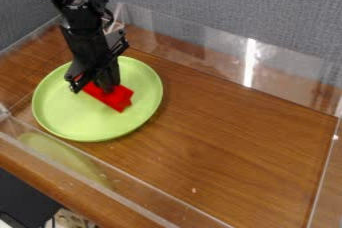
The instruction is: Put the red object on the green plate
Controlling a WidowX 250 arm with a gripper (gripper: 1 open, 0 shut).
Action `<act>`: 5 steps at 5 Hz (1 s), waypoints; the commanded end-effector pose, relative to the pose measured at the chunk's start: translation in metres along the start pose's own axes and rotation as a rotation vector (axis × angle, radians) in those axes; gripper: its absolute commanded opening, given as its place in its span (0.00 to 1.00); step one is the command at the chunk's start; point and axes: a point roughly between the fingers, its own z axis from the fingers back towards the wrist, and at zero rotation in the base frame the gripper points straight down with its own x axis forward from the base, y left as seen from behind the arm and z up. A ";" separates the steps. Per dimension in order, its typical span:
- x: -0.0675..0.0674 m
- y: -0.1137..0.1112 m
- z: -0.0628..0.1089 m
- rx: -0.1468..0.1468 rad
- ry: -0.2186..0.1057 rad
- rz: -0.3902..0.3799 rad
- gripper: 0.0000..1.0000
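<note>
From the camera, the red object [112, 95] is held just above the green plate [60, 112], a little right of its middle. Its long axis runs diagonally, from upper left to lower right. The black tool [96, 80] points down, clamped together on the upper-left end of it. The plate rests on the wooden table [227, 142].

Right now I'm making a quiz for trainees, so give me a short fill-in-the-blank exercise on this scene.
1. The red object lies over the green ____.
2. The plate sits on a ____ wooden table.
3. The tool points ____ at the red object.
4. Clear ____ walls surround the table.

Missing words: plate; brown; down; plastic
</note>
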 end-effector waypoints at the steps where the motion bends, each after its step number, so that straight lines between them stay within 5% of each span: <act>1: 0.012 0.009 -0.009 0.021 -0.007 0.022 0.00; 4: 0.022 0.025 -0.011 0.034 -0.029 -0.012 0.00; 5: 0.022 0.030 -0.012 0.052 -0.046 -0.012 1.00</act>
